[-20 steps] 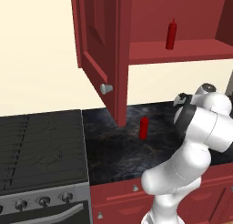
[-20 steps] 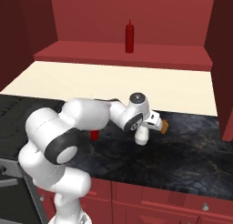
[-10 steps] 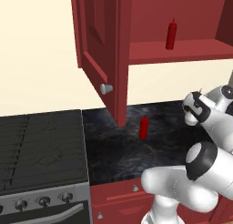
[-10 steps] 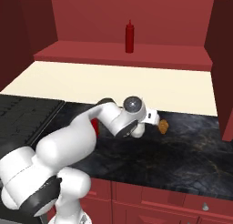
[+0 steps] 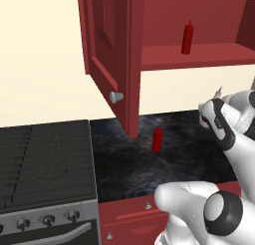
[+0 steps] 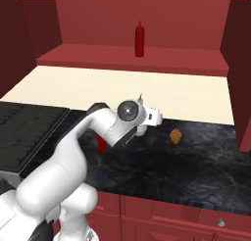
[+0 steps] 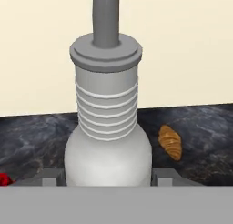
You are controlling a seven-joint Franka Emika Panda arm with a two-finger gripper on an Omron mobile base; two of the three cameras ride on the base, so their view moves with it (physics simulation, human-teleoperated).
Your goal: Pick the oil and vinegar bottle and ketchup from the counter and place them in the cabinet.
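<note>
Your arm has folded over the last second: the elbow, which stood high, has swung low and forward, while the hand has barely shifted, staying near the back edge of the counter [image 5: 124, 164]. The bottle [image 7: 108, 141] has stayed centred in the gripper [image 7: 107, 178] through that swing. I read that as the grasp made and the lift to the cabinet [image 5: 199, 57] already begun.

The fingers [image 7: 51, 177] stand part-way closed, one pressed to each side of the bottle's belly, so you have hold of it. Its base has left the counter, though the foot is cut off in the hand view.

The ketchup [image 5: 157, 139] is untouched, upright on the counter, back from the front edge and apart from the stove [image 5: 45, 159]. That half of the task is still to do.

- **Hand view:** this shows the grip itself and a croissant [image 7: 170, 142] lying just beside the bottle, nearer the back edge.
- **Left base view:** here the hand hides the bottle, with just its thin spout poking above, but you get the open door [image 5: 107, 45] and the shelf, where a red bottle [image 5: 187, 37] already stands.
- **Right base view:** the arm half covers the ketchup, and the shelf to the right of the red bottle looks free.
</note>
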